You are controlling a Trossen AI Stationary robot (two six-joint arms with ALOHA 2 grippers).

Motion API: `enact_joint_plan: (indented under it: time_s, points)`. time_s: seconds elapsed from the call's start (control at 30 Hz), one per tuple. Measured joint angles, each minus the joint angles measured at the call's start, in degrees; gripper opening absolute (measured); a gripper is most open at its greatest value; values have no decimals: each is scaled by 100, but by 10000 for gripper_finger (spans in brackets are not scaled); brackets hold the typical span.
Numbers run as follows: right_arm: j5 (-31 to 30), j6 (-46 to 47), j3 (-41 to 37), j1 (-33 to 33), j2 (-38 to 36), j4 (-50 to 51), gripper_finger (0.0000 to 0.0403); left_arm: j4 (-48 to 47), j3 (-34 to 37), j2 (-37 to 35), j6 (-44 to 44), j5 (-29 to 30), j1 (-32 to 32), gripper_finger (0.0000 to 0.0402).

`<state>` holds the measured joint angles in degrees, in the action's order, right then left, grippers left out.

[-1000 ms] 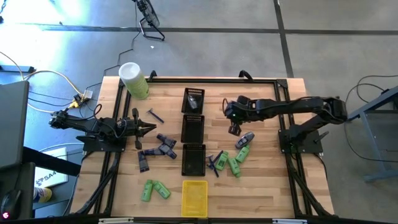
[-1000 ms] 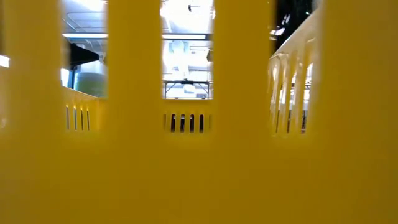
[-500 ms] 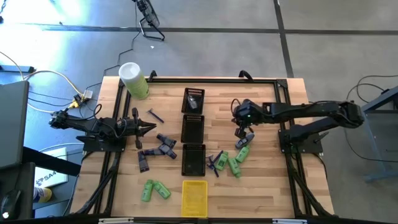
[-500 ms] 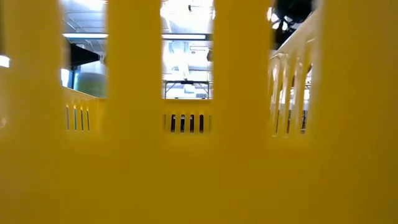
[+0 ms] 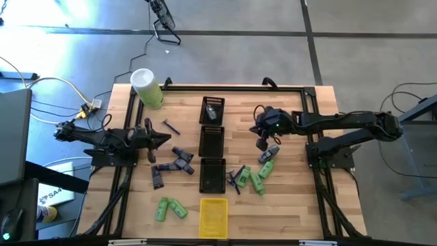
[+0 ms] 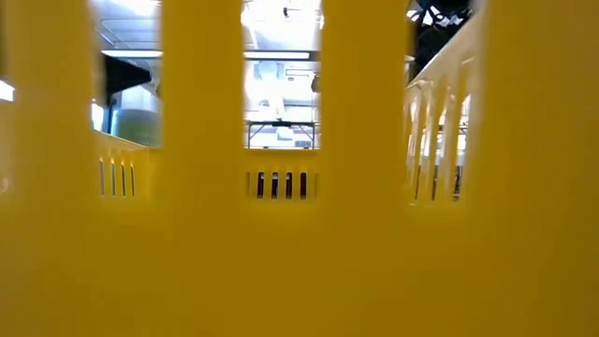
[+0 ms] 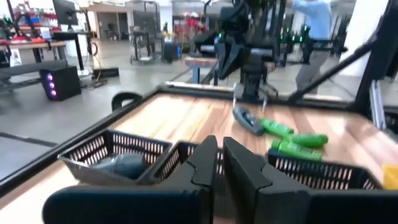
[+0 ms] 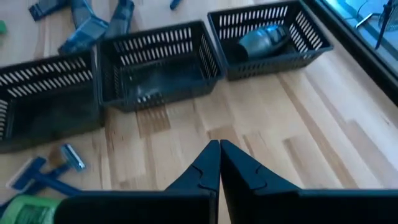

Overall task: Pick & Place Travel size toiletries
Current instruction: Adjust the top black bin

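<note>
- Over the bare boards near the black trays, my right arm has lifted my right gripper (image 5: 261, 143) a little, short of the cluster of toiletries on my own side; my left gripper (image 5: 166, 141) has barely shifted and waits near the purple-grey tubes (image 5: 179, 161).
- Three black slotted plastic trays (image 5: 212, 140) run in a row just beyond my right fingertips, across a strip of bare wood; the far one holds one grey-blue oval piece (image 8: 262, 39), the other two look empty.
- My right fingers are pressed together with nothing between them; the left ones are nearly shut, also empty.
- I judge this the approach to the next pick: I must open, drop, and line my jaws across the item's narrow width.
- Near my right gripper lies a grey-blue oval piece (image 5: 270, 153), its long axis slanting toward the bright green little bottles (image 5: 260, 179) beside it.
</note>
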<state>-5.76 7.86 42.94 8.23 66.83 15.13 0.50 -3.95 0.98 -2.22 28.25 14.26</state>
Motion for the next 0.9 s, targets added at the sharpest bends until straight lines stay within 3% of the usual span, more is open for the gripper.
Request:
enact_joint_plan:
  time_s: [0.37, 0.57, 0.9]
  points:
    - [-26, -13, 0, 0, 0, -416, 3, 85, -11, 231, -282, -1, 1, 24]
    - [-74, -53, 0, 2, 0, -430, 3, 589, -17, 926, -444, 140, 0, 24]
    - [-330, -167, 0, 2, 2, -428, 3, 1464, -20, 2387, -1100, 1112, 0, 24]
